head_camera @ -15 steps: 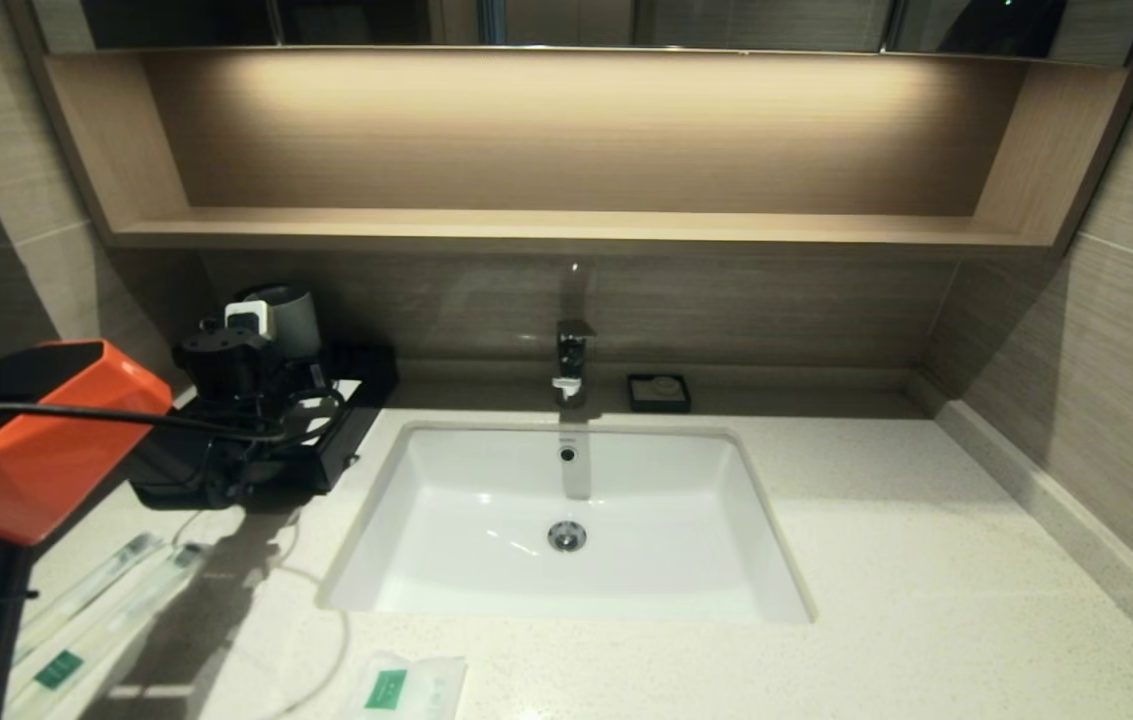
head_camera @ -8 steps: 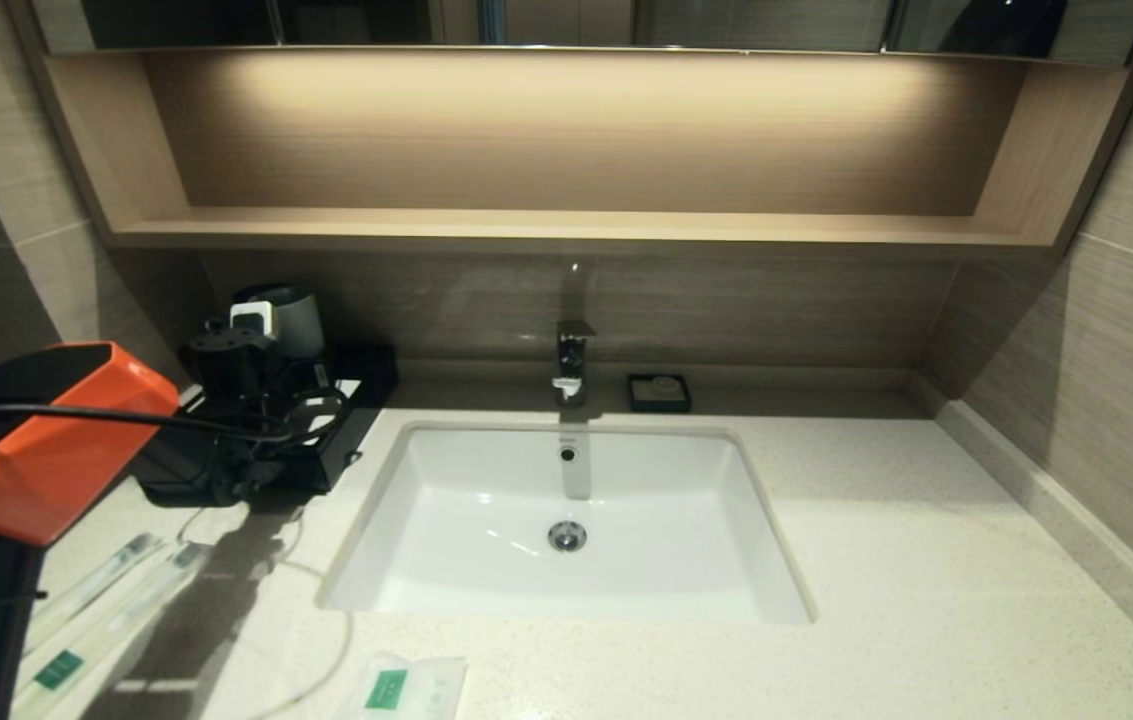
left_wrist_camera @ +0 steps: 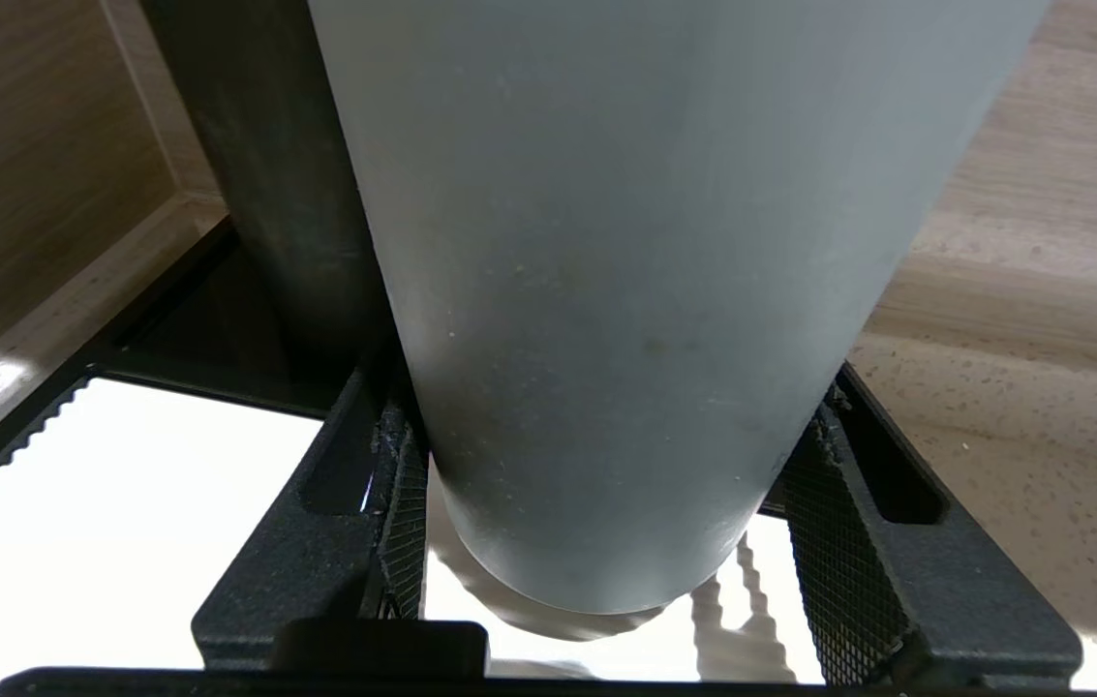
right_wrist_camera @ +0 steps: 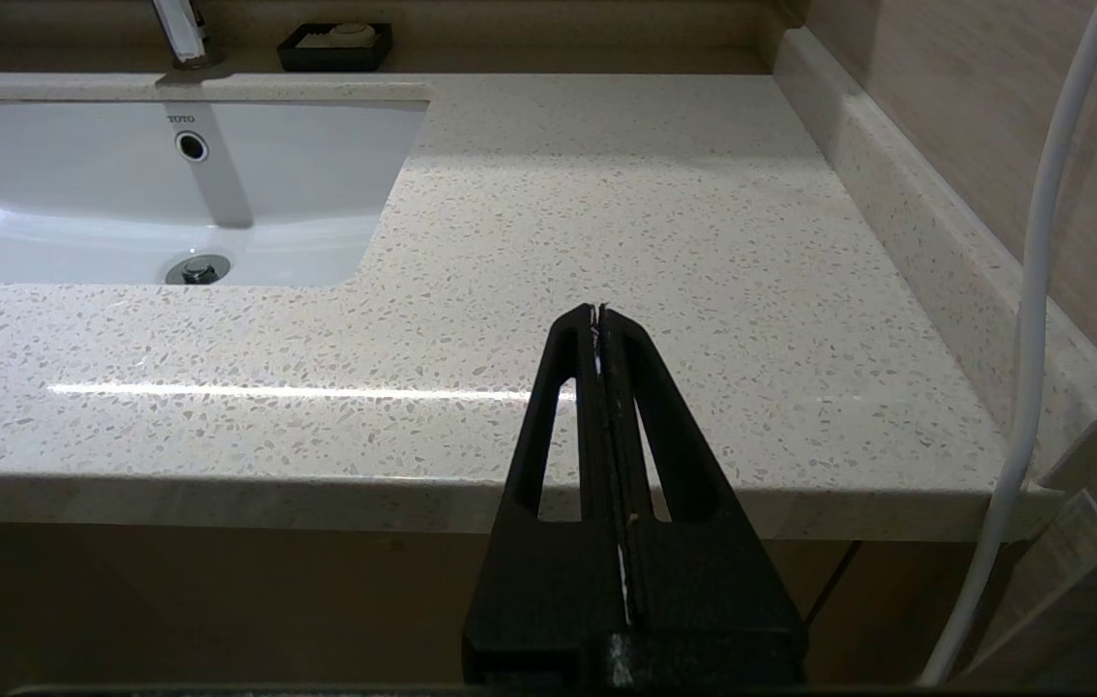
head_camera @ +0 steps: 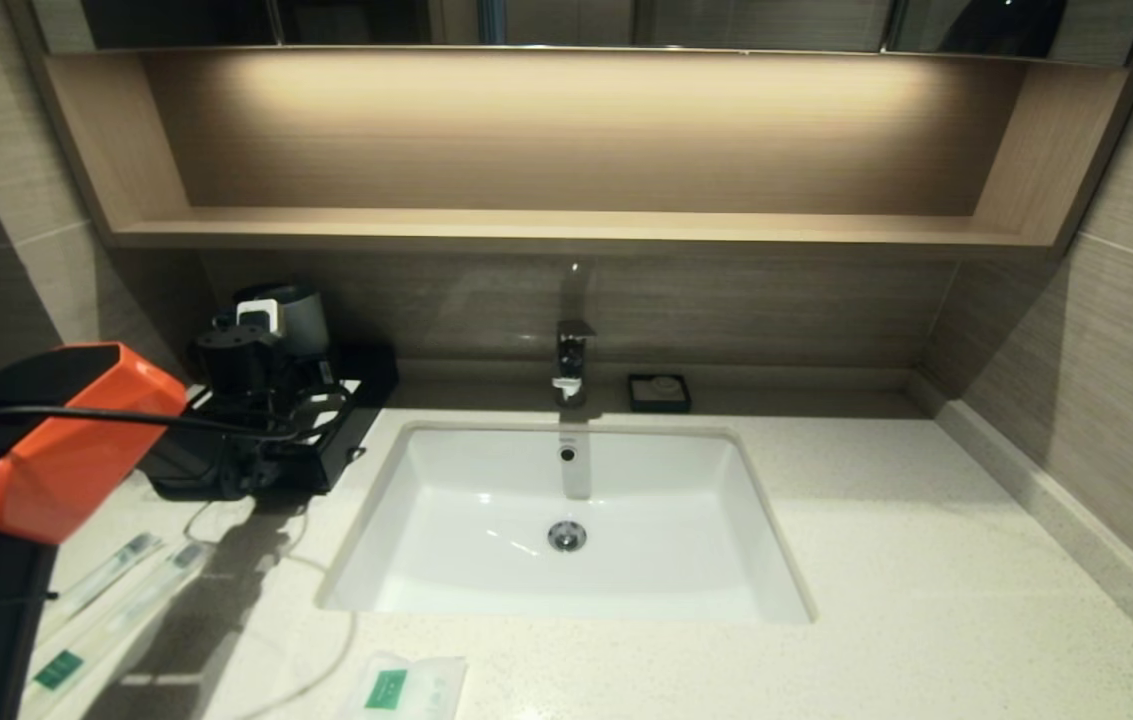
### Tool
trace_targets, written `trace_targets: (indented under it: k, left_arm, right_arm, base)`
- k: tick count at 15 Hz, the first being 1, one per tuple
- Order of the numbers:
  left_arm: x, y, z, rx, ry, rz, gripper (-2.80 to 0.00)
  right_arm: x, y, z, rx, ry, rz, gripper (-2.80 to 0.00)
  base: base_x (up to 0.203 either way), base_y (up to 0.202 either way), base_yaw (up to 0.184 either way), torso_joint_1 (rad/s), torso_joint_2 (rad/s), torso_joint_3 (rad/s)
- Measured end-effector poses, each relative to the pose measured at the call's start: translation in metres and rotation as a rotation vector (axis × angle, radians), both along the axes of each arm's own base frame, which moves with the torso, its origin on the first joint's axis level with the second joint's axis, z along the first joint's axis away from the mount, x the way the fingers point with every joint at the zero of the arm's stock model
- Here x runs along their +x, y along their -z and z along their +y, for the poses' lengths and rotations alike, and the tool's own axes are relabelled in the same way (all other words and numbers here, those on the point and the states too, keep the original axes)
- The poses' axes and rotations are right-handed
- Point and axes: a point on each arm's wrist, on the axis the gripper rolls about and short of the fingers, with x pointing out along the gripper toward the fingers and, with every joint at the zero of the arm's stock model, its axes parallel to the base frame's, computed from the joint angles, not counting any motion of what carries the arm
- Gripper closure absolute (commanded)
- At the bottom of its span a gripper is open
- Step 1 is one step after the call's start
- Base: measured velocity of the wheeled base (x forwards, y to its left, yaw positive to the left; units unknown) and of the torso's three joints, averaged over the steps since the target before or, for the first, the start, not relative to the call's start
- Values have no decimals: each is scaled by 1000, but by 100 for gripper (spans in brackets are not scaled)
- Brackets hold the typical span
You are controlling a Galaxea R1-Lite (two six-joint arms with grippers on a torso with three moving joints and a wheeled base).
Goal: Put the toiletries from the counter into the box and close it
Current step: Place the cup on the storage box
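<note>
Left wrist view shows us our left gripper clamped on the grey cup; right wrist view shows our right gripper pressed together and "TOTO" on the sink at ten o'clock.

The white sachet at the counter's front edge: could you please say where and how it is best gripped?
The sachet lies flat on the counter, so a side pinch probably won't work. I would come from above and nip its near short edge, perhaps sliding it slightly over the counter's front edge first.

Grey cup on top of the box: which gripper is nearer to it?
Left. The left gripper is clamped around the grey cup, over the box. The right gripper hangs shut past the counter's front edge, right of the sink, far away.
</note>
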Motion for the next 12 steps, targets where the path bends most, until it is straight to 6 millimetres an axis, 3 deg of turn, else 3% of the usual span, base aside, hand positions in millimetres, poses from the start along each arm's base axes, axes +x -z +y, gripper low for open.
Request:
trace_targets:
  k: [12]
  left_arm:
    - [13,-1,-5,-1,10,-5,0]
  right_arm:
    - [0,0,0,0,0,0,0]
  base:
    - [0,0,0,0,0,0]
